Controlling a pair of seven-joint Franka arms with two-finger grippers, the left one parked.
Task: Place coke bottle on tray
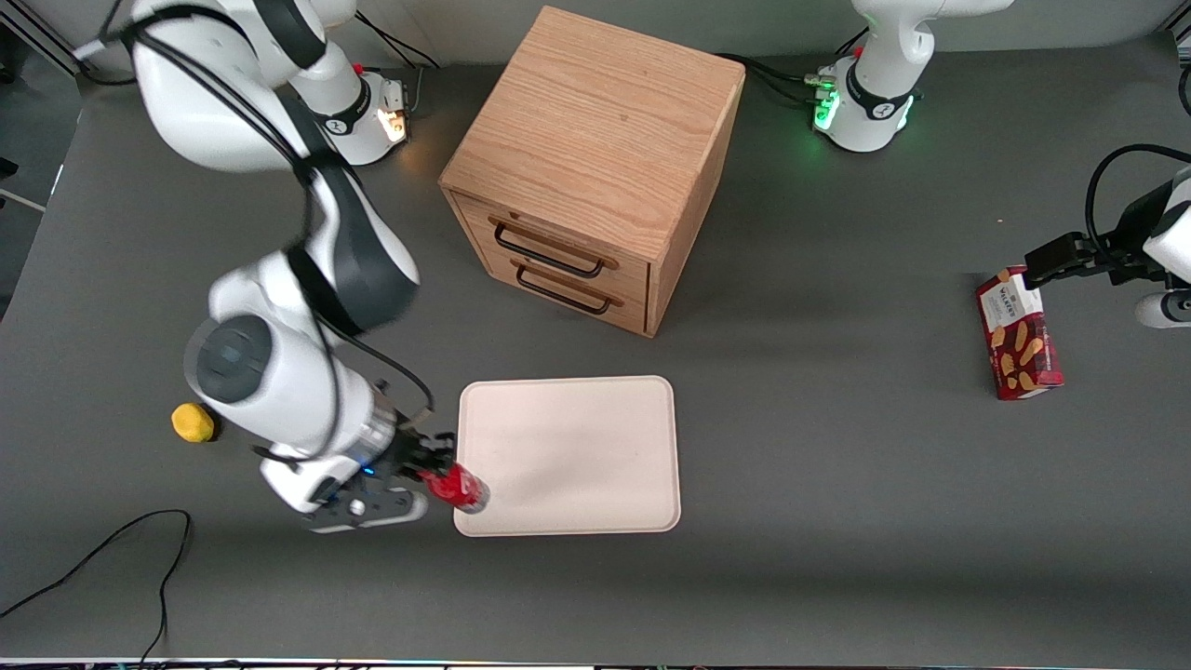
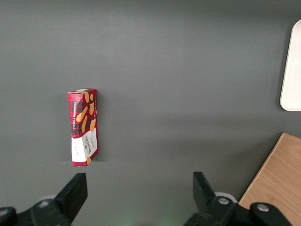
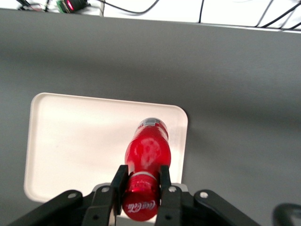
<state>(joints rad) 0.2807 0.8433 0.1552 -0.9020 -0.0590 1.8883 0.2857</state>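
Note:
The small red coke bottle [image 1: 459, 488] is held in my right gripper [image 1: 434, 475], tilted, over the tray's corner nearest the front camera at the working arm's end. In the right wrist view the gripper [image 3: 142, 181] is shut around the bottle's end with the white Coca-Cola lettering, and the bottle's body [image 3: 147, 153] points out over the cream tray [image 3: 75, 150]. The tray [image 1: 577, 447] is a large flat cream rectangle with a low rim, lying in front of the drawer cabinet.
A wooden two-drawer cabinet [image 1: 595, 167] stands farther from the front camera than the tray. A round yellow object [image 1: 192, 422] lies beside my arm. A red biscuit box [image 1: 1018, 344] lies toward the parked arm's end, also in the left wrist view [image 2: 83, 126]. A black cable [image 1: 112, 549] trails near the front edge.

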